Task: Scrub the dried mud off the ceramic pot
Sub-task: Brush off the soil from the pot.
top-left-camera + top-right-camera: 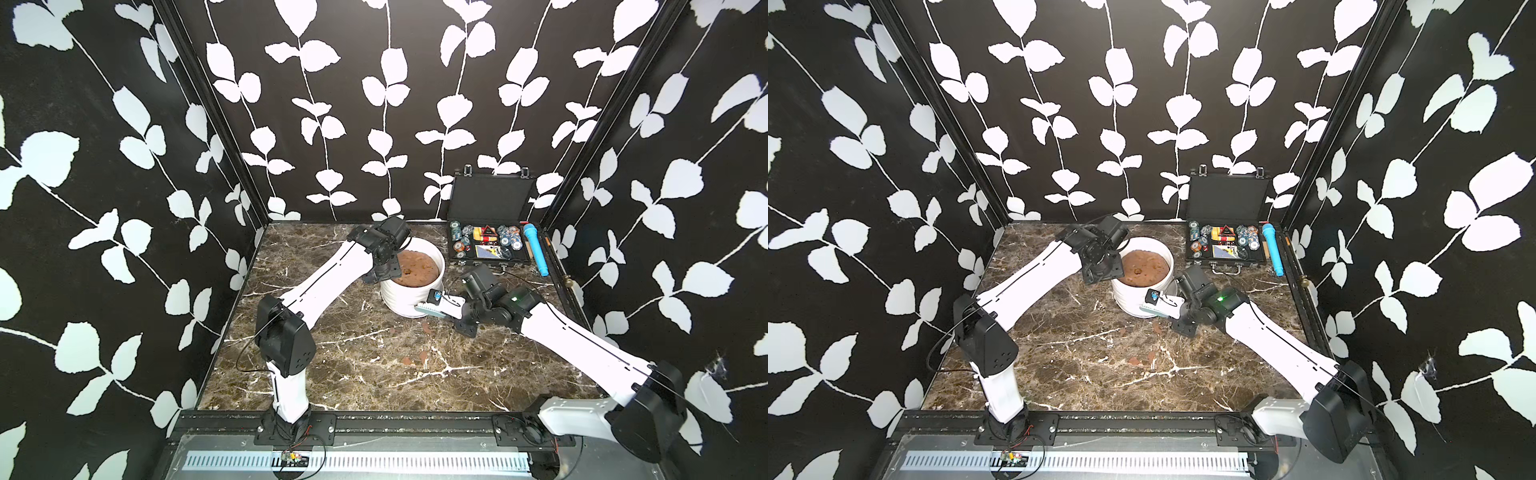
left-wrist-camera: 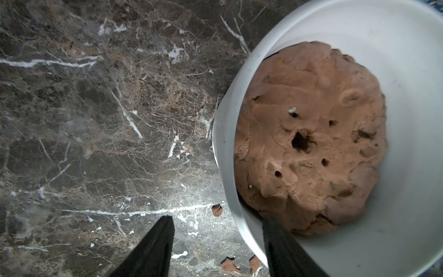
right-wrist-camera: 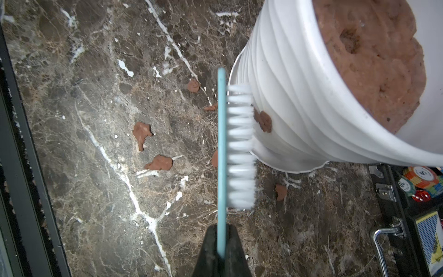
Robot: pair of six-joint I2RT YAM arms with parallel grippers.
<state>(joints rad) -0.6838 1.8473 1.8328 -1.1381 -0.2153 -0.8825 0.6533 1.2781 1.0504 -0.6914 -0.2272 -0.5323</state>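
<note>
Closest to the head camera sits the slotted metal strip, and just behind it the black rail that carries both arm bases. Past that lies the brown marble table. I note the ceramic pot standing upright toward the back centre of the table, near the open black case of chips but apart from it. A blue microphone-shaped thing lies just beside the case. Both top views show the pot filled with a domed brown mass that has a dark hole near its middle. Right gripper: jaws clamped tight on the handle of a brush with a teal back. Its white bristles face the pot's ribbed wall, and their tips meet the lower part of it. Dried mud: one reddish-brown blotch sticks to that wall right at the bristle tips. More flakes lie loose on the table near the pot's foot, and a top view shows a few scattered nearer the rail as well. Left gripper: jaws stand well apart and hold nothing. They straddle the pot's rim, with one finger over bare table outside the wall and the other at the inner edge beside the brown mass. I cannot tell whether either finger touches the pot.
</note>
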